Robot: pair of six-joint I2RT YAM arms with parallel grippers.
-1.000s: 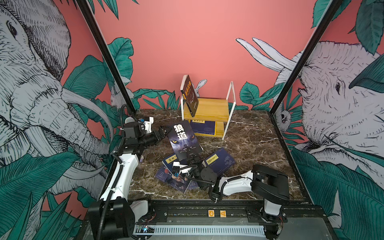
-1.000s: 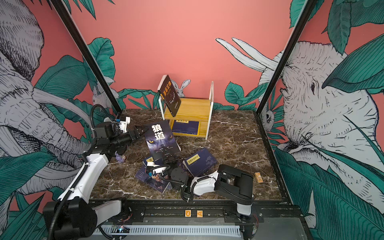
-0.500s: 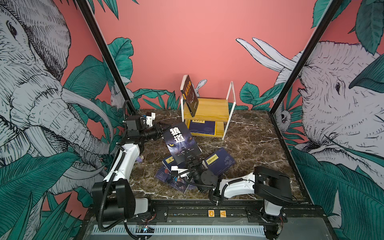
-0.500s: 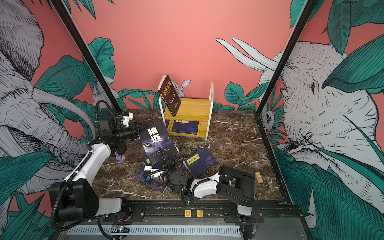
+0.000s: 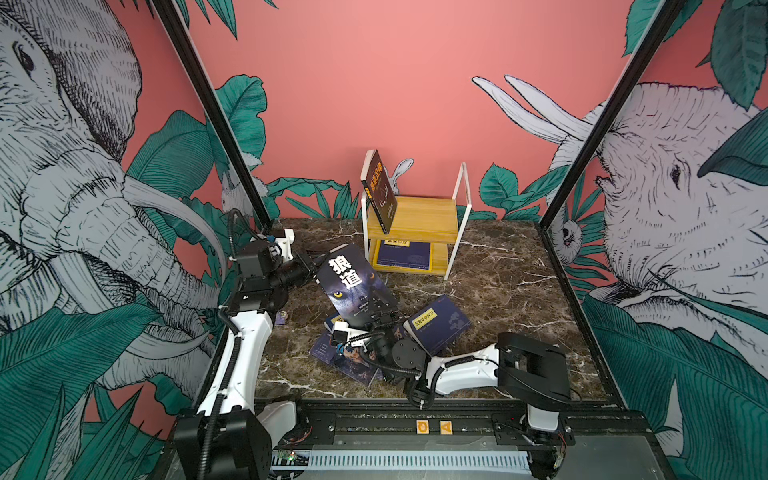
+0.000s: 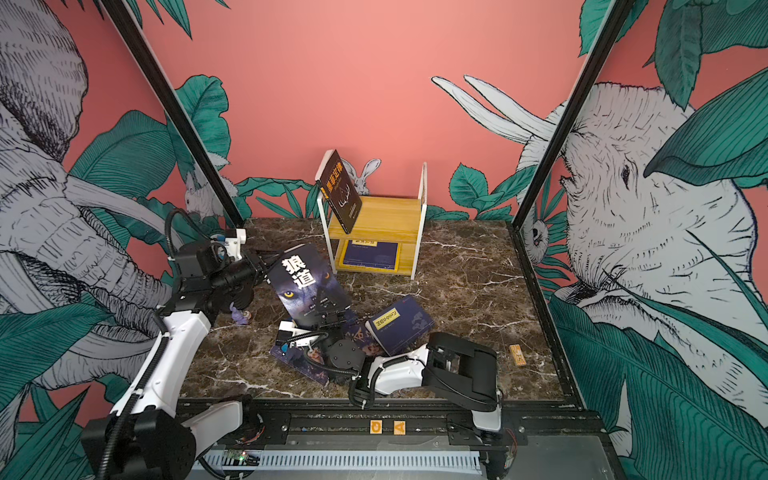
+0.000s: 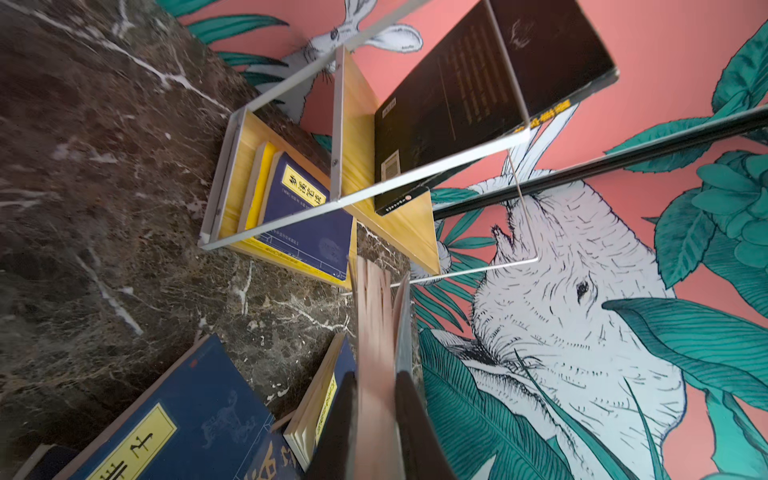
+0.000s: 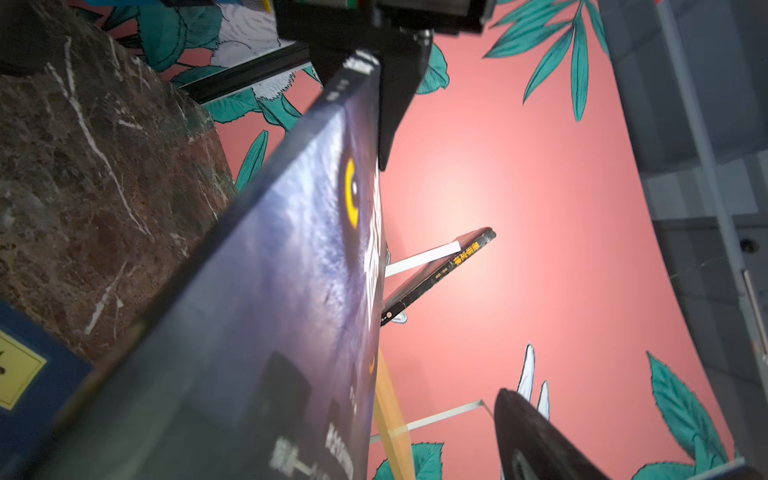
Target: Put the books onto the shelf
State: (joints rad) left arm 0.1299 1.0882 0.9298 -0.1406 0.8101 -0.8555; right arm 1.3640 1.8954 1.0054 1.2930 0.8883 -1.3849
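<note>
The black wolf-eye book [image 5: 353, 286] [image 6: 305, 286] stands tilted above the table in front of the shelf [image 5: 419, 218] [image 6: 386, 214]. My left gripper [image 5: 313, 266] [image 7: 376, 378] is shut on its upper left edge, the pink page block [image 7: 376, 324] between the fingers. My right gripper [image 5: 374, 311] [image 6: 328, 309] is open at the book's lower end; one of its fingers [image 8: 536, 436] stands apart from the cover [image 8: 291, 270]. A navy book [image 5: 401, 253] lies on the lower tier. More navy books [image 5: 438, 324] [image 5: 345, 357] lie on the table.
A dark brown book with yellow lettering [image 5: 380, 191] leans on the shelf's upper board against the white frame. A small purple figure [image 6: 240, 316] sits by the left arm. A small wooden block [image 6: 518, 355] lies at the right. Black frame posts [image 5: 216, 124] flank the marble table [image 5: 498, 270].
My left gripper, already at the wolf book's upper edge, moved left, and the book moved with it. My right gripper, shut on the book's lower end before, has just opened.
</note>
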